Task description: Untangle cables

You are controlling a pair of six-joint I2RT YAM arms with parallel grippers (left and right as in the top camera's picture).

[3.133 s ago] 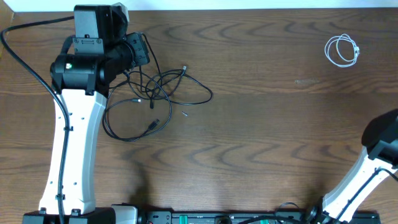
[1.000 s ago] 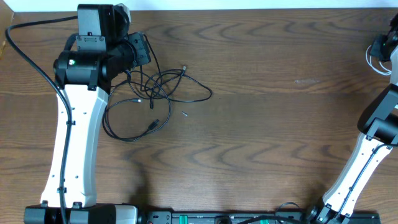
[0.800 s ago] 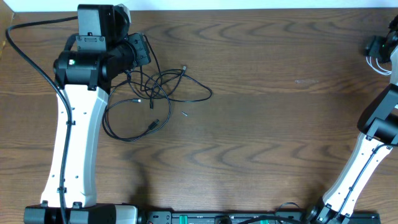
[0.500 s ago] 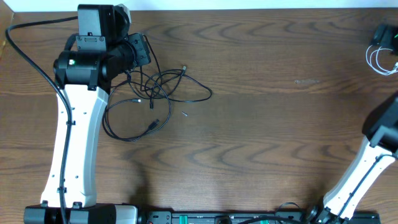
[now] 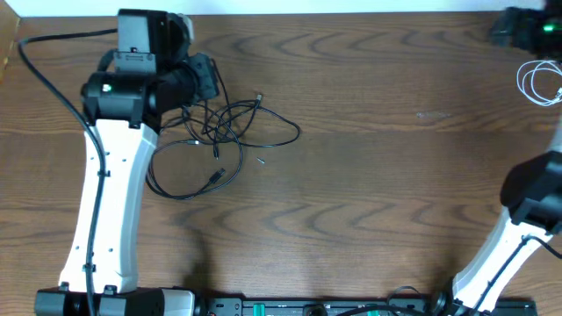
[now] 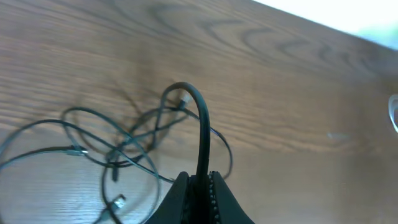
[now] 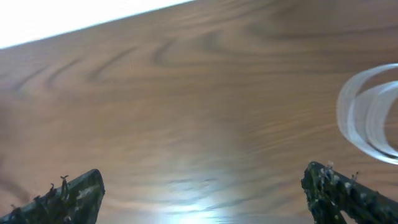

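Plainly, the left gripper (image 6: 199, 182) is clamping shut on one black cable (image 6: 203, 127), which is arching up out of the pinched fingers and dropping back toward the heap. My reading is that the pinch is there to lift one strand clear, so its crossings show and it can be drawn out of the knot. In the overhead view the left gripper (image 5: 204, 77) is sitting at the 11 o'clock edge of the black tangle (image 5: 219, 132). That tangle is spreading away from it toward 5 o'clock, with its loops overlapping and small plug ends poking out. It is lying on the table (image 5: 369, 193) in the 10 o'clock part of the overhead view. The right gripper (image 7: 200, 177) is standing wide open and holding nothing, with bare wood showing between its fingers. The white cable (image 7: 370, 118) is lying as a loose coil at 3 o'clock in the right wrist view, beside that gripper and not between its fingers. From above, the right gripper (image 5: 518, 26) is hanging near the far corner, and the white cable (image 5: 540, 83) is resting at about 5 o'clock from it, well apart from the black heap. It looks parked there as the strand already freed. No box, tray or other container is showing; every cable is lying directly on the wood.
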